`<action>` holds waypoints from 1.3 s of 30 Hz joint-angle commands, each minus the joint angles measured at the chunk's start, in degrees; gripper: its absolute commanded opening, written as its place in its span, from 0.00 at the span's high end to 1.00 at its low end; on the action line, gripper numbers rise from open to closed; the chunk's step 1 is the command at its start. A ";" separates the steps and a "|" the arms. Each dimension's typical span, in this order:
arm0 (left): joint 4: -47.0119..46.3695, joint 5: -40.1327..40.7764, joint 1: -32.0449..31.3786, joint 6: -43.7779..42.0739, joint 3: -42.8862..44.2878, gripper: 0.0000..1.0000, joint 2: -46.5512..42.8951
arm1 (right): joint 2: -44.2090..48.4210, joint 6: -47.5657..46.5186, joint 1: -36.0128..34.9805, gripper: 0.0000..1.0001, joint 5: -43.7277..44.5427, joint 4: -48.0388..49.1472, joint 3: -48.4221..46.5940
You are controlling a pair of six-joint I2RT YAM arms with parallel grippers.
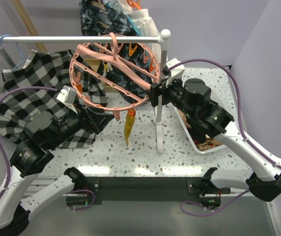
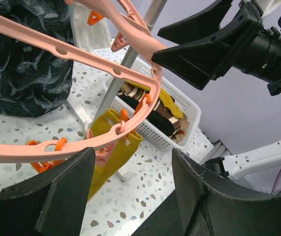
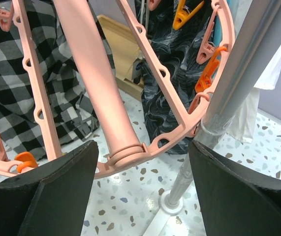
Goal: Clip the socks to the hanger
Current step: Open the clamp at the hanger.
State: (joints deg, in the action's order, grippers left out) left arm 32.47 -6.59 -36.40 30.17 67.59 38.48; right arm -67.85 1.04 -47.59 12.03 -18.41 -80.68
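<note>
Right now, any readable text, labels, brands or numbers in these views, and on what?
No readable text in any view.
Faint greenish marks on the black barrel at the right arm's wrist, left wrist view: too small to read.
The hanger, white basket and checkered shirt: no print seen.
</note>
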 commanded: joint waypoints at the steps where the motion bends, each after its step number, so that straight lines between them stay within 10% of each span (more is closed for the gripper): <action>1: 2.42 -3.17 0.02 2.17 -0.61 0.32 -0.60 | 0.71 -0.42 -0.13 0.23 -1.83 2.16 -1.84; 39: -17.44 2.11 0.02 8.85 -11.70 0.33 1.16 | 0.44 1.16 -0.04 0.23 -4.38 5.05 0.26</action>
State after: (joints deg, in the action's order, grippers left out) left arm 18.63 -5.17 -36.40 38.63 55.37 38.59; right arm -67.85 1.50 -47.59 8.88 -16.78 -80.34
